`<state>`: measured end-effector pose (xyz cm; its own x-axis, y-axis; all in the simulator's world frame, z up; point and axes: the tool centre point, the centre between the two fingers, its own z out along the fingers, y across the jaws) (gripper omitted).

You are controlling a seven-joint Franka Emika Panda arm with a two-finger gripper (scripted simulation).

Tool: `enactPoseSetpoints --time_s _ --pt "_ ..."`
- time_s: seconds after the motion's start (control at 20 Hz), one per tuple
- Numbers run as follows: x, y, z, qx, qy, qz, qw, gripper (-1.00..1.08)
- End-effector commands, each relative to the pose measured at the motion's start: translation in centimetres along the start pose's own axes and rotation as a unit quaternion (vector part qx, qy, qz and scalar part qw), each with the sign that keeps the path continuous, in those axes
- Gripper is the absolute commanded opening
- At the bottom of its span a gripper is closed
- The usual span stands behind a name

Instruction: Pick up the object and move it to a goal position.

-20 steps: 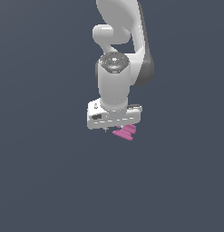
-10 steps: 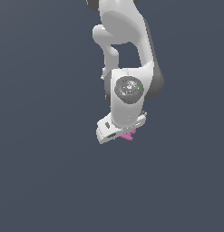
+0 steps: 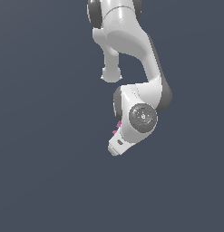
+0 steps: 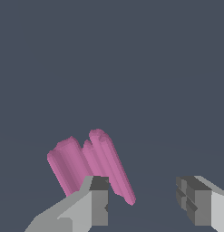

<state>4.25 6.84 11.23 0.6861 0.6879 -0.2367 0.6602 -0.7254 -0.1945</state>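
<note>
Exterior view: white Panda arm [image 3: 131, 41] bends down against a plain dark grey backdrop.
Gripper [image 3: 117, 147]: tilted, mostly hidden by the wrist housing.
Fingers [image 4: 99, 199]: spread wide apart in the wrist view, gripping nothing.
Object [image 4: 88, 165]: ridged magenta-pink piece beside one fingertip, not between the two; contact unclear.

Magenta-pink ridged object [image 4: 88, 163], white-grey tool [image 4: 143, 199]
</note>
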Motion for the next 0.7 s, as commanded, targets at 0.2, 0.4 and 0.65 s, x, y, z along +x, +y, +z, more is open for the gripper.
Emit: enactPoseSetpoints --time_s 0.2,0.4,0.65 --pt "1.2 -1.0 2.4 0.036 -0.042 -0.1 0.9935 0.28" --pt "1.6 -1.6 3.8 0.06 -0.062 -0.156 0.984 0.28" --pt "1.9 -2.2 5.1 0.085 -0.08 -0.208 0.971 0.28"
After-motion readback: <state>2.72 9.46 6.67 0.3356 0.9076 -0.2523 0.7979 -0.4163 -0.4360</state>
